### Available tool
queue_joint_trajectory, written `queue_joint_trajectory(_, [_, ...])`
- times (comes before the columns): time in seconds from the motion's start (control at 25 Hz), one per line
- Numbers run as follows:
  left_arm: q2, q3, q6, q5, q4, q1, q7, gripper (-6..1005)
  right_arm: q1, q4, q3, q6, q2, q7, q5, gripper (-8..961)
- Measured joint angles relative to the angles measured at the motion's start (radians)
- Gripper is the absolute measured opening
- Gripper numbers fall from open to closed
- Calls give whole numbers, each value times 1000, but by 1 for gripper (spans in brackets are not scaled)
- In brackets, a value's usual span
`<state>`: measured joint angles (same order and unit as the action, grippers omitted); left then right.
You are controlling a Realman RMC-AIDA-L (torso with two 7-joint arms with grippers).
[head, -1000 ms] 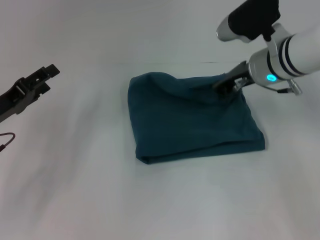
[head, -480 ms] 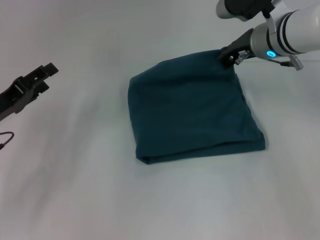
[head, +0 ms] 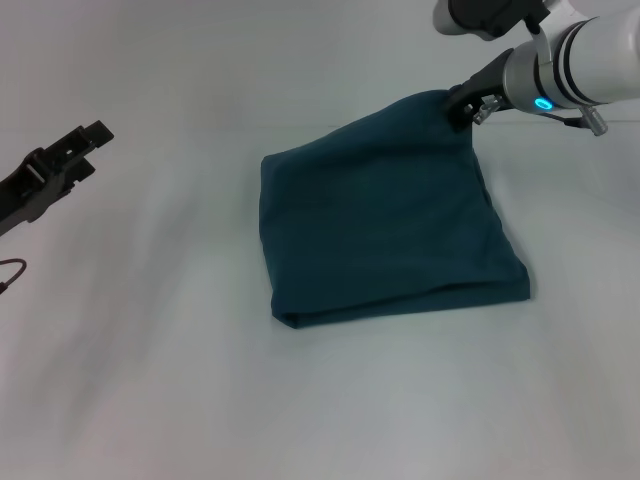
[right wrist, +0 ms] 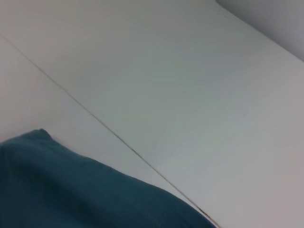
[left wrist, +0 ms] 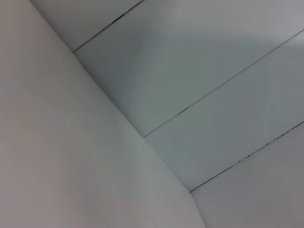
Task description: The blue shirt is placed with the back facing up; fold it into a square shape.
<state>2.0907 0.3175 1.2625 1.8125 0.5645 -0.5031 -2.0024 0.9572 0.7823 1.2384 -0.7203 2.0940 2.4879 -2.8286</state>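
The blue shirt point(head: 385, 220) is laid folded on the white table point(head: 180, 380), roughly square. Its far right corner is pinched and lifted by the right gripper point(head: 462, 104), with the cloth spread below and leftward of it. The left gripper point(head: 85, 140) is held well apart at the left, fingers parted, empty.

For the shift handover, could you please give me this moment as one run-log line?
blue shirt: folded, roughly square, on white table | right gripper: shut on far right corner, lifted | left gripper: parked left, off shirt
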Motion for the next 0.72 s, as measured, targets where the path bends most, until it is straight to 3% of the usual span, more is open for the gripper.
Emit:
queue_joint_trajectory(0.32, [0, 0, -3, -1, 0, 1, 0, 796, 12, -37, -4, 14, -6, 84, -81, 12])
queue_joint_trajectory(0.64, [0, 0, -1, -1, 0, -1, -1, 796, 13, -52, -23, 24, -8, 106, -101, 174])
queue_joint_trajectory(0.72, [0, 0, 0, -1, 0, 2, -3, 796, 14, -52, -72, 19, -11, 107, -100, 214])
